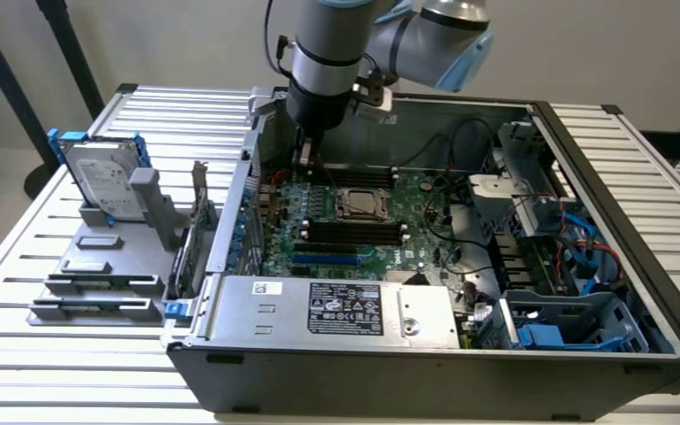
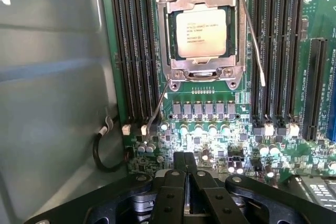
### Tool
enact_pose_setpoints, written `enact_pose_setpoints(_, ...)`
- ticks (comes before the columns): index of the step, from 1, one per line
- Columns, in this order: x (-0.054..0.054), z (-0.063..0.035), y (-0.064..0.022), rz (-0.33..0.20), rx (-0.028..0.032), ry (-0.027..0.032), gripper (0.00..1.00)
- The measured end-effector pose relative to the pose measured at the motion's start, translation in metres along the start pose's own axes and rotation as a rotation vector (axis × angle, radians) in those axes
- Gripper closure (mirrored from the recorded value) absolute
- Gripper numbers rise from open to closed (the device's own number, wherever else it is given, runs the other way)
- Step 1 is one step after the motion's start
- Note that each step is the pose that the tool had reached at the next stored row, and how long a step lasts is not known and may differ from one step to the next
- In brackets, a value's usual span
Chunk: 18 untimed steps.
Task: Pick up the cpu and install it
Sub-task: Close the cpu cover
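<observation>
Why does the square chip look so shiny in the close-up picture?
Wrist view: light bounces off the metal top of the cpu, so it glows pale, and the little round parts near the shut gripper flare white. Exterior view: softer, even light; inside the computer case the green board looks dimmer, and the chip looks dull grey.

Cpu [image 2: 203, 32] in socket frame [image 2: 202, 74]
Small, square, silver-grey plate with dark print, lying flat and level on the motherboard [image 2: 210, 129].
</observation>
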State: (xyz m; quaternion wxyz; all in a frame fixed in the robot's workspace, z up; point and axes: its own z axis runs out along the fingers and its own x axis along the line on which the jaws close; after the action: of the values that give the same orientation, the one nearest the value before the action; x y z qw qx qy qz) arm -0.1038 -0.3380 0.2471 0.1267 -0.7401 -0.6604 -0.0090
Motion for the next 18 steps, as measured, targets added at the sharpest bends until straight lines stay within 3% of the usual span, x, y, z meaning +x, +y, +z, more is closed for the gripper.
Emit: enact_pose_setpoints(18, -0.0001, 0.0006, 0.0, 0.278, -0.0518, 0.0505, 0.89)
